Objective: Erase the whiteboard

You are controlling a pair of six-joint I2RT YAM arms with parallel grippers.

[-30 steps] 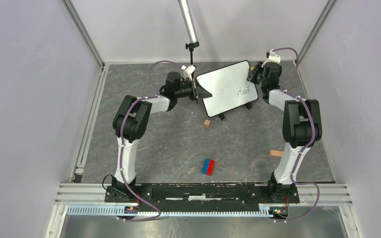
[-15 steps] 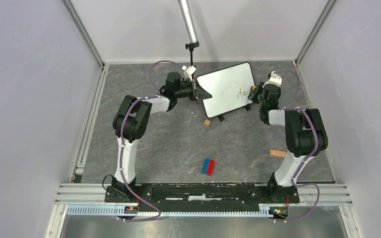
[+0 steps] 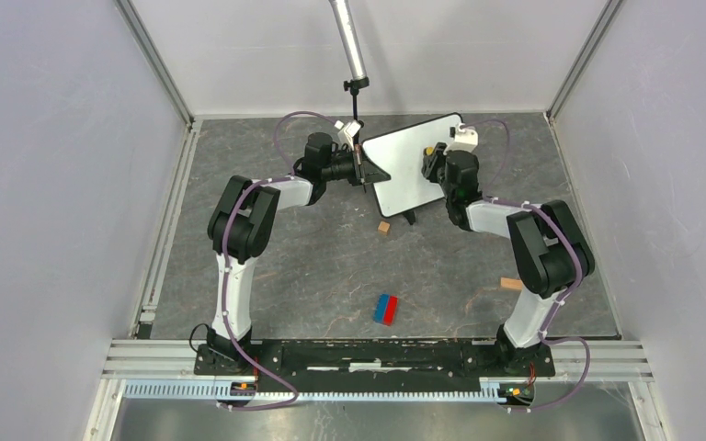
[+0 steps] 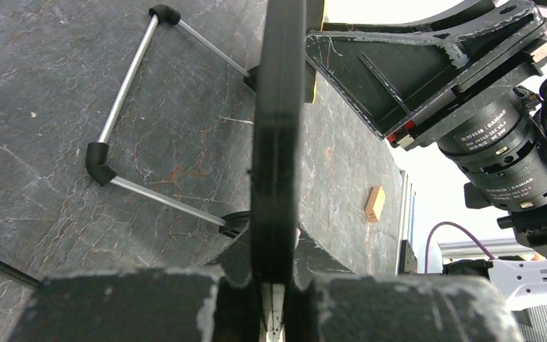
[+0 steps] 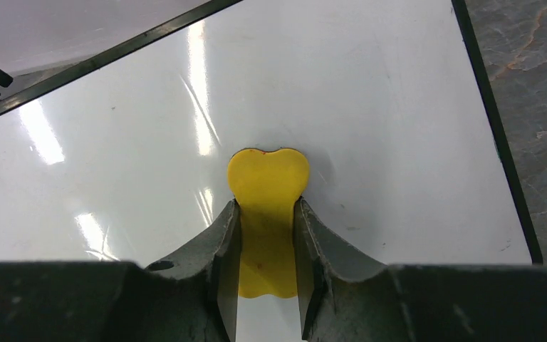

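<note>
Since the earlier frame, the right arm has swung leftward from the right edge of the whiteboard (image 3: 397, 170) and its wrist now sits over the board's right half. The handwriting seen there before no longer shows in the overhead view; whether it is wiped or merely covered by the arm cannot be told from that view.

Position of the board: it stands propped at a tilt at the far middle of the tabletop (image 3: 313, 266), between the two arms, on a wire stand (image 4: 124, 107) with black corner caps.

Left pincer (image 3: 361, 168): pressed together on the board's left edge. The wrist view shows the black frame running edge-on between the fingers.

Right pincer (image 5: 267, 214): pinching a yellow pad (image 5: 267, 178), whose rounded end projects past the fingertips and lies against the white face. The surface around the pad is glossy, carries light reflections, and shows no writing in this view.

Other items: a small wooden block (image 3: 383, 227) lies just in front of the board's feet; a second wooden block (image 3: 512, 284) lies near the right arm's upright; a red-and-blue block (image 3: 386, 309) lies at the near middle, well apart from the board.
</note>
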